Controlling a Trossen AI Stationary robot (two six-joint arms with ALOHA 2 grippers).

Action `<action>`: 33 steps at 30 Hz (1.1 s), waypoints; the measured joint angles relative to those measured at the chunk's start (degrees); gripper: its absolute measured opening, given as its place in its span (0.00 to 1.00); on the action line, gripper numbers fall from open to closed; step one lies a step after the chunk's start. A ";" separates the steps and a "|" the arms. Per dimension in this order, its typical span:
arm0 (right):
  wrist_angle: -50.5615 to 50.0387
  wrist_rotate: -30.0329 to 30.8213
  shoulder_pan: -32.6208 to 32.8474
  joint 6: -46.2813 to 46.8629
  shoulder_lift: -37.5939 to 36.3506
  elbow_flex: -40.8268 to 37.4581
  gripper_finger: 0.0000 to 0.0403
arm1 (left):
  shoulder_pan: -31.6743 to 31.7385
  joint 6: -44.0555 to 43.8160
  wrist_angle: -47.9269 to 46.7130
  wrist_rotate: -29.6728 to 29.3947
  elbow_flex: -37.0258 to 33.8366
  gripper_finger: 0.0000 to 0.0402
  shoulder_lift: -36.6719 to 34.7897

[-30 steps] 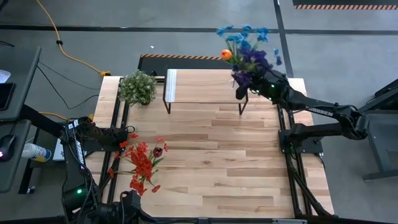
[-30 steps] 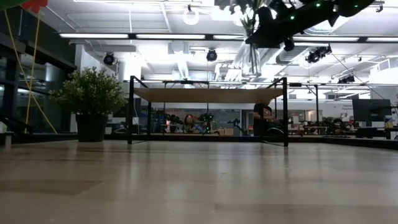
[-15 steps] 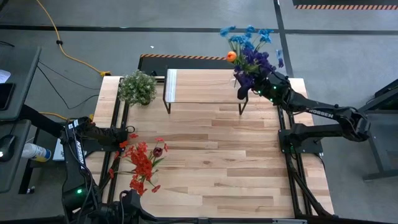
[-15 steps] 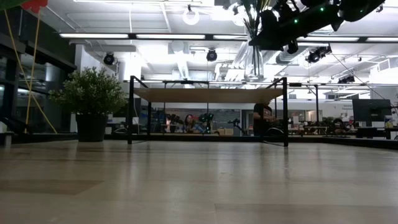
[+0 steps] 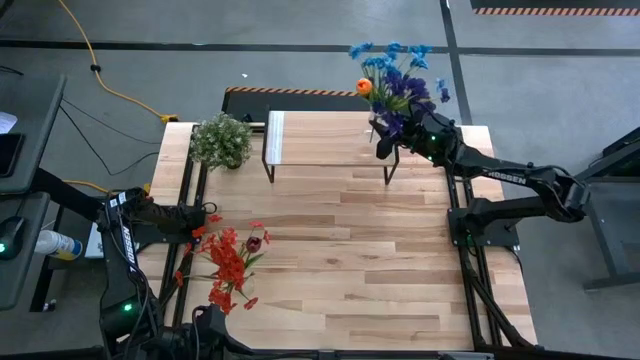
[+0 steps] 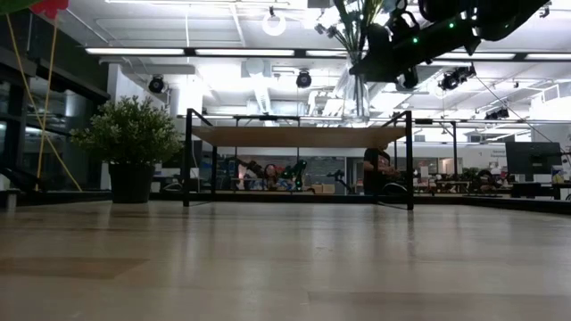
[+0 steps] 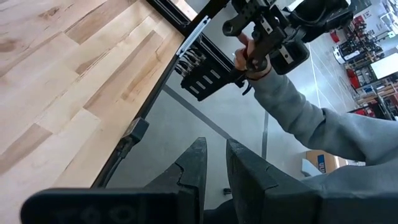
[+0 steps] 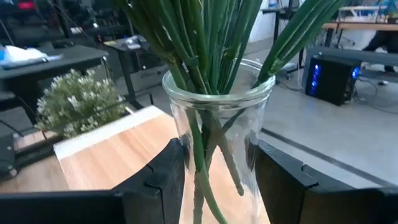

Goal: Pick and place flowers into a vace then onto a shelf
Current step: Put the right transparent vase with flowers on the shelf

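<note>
Glass fills the space between my right gripper [image 8: 214, 180]'s two fingers: I am pinching the clear vase [image 8: 217, 124], one finger pressed to each side of it. Green stems of the blue and purple flowers [image 5: 398, 78], with one orange tulip [image 5: 364, 87], stand in it. I hold the vase above the far right end of the shelf [image 5: 325, 138], over its wooden top; in the low view I cannot tell whether it touches the plank. Red flowers [image 5: 228, 262] rise above the table [image 5: 380, 260] at the near left, beside my left gripper [image 7: 214, 163], whose fingers sit nearly together, holding nothing.
</note>
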 joint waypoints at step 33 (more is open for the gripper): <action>-2.07 2.20 0.37 -0.43 3.62 0.11 0.39 | 0.00 0.01 0.39 0.02 0.00 0.24 0.00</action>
